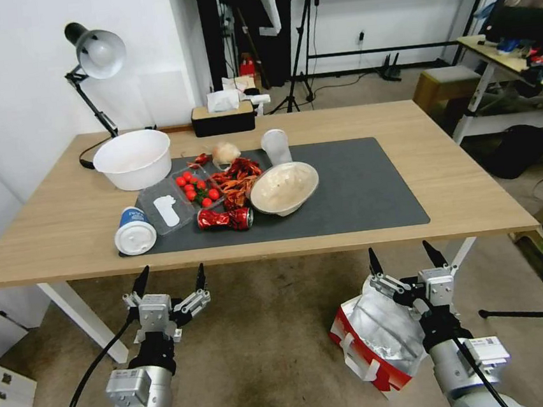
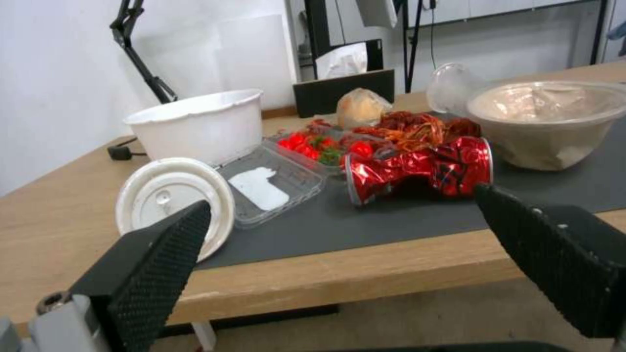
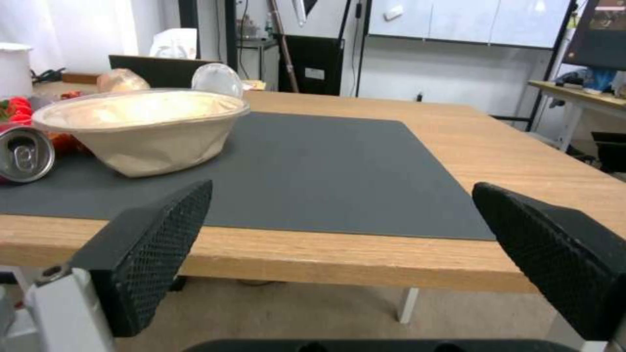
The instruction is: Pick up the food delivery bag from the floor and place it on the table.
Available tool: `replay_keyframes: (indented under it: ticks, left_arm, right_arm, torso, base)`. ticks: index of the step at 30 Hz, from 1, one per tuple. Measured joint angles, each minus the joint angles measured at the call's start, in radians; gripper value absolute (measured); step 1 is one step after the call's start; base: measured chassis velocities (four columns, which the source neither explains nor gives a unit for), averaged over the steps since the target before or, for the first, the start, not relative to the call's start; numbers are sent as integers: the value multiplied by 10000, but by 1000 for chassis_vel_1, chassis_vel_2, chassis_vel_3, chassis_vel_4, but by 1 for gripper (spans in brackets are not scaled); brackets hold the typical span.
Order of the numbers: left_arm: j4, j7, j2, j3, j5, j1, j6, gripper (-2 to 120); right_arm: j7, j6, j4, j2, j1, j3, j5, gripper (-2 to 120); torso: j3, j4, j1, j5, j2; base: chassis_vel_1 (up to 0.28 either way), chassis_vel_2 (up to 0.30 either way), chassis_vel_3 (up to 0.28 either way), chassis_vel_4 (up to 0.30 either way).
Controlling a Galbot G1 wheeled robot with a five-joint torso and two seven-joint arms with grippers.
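Currently, the table (image 1: 447, 167) is the reference landmark. Its near edge stands beyond both grippers, and its dark mat (image 1: 360, 195) has a bare stretch on the right. The food delivery bag (image 1: 377, 337) lies tipped on the floor (image 1: 265, 332) in front of the table, below its right near edge, foil lining exposed. The right gripper (image 1: 405, 256) hovers spread above the bag, holding nothing. The left gripper (image 1: 170, 277), also spread and empty, hangs before the table's left near edge.

Risks: a lift from this position may catch the bag on the table edge. A pinch on loose foil instead of a strap may tear or slip. A placement too far left may topple the beige bowl (image 1: 284, 188) or crushed can (image 1: 225, 219).

Limits: the right arm covers part of the bag, and contact between bag and gripper cannot be confirmed.
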Motion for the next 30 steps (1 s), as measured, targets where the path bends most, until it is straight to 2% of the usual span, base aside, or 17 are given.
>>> replay_keyframes:
  ticks: [30]
  left_arm:
    - [0, 0, 0, 0, 0, 0, 0, 100]
  right_arm:
    - [0, 0, 0, 0, 1, 0, 0, 100]
  torso:
    - [0, 0, 0, 0, 0]
  base:
    - [0, 0, 0, 0]
